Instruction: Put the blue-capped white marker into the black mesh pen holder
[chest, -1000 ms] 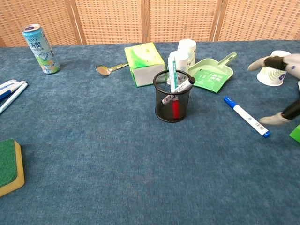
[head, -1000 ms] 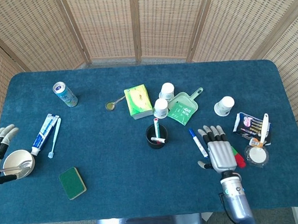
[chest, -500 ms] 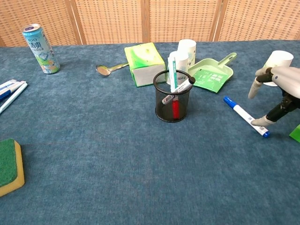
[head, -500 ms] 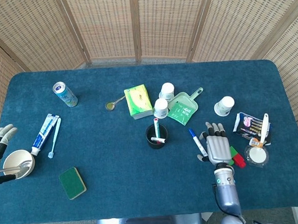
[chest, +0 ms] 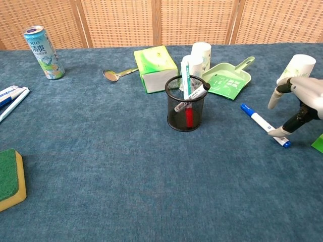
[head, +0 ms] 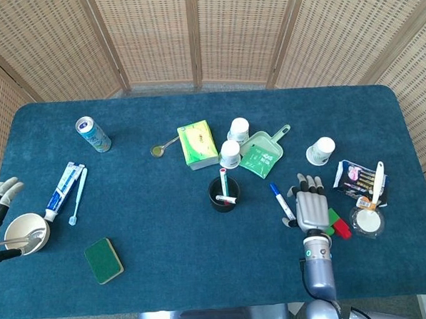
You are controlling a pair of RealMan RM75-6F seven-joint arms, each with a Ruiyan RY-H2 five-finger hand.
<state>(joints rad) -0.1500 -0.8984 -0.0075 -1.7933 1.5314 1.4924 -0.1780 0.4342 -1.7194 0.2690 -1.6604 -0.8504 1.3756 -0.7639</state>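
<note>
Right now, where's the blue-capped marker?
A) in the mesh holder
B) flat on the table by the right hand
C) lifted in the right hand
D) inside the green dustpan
B: the marker lies flat on the table, with the right hand at its near end; it is well clear of the holder.

Bare cloth separates the marker (chest: 264, 125) from the pen holder (chest: 185, 105), whose mouth already holds pens (chest: 192, 97).
</note>
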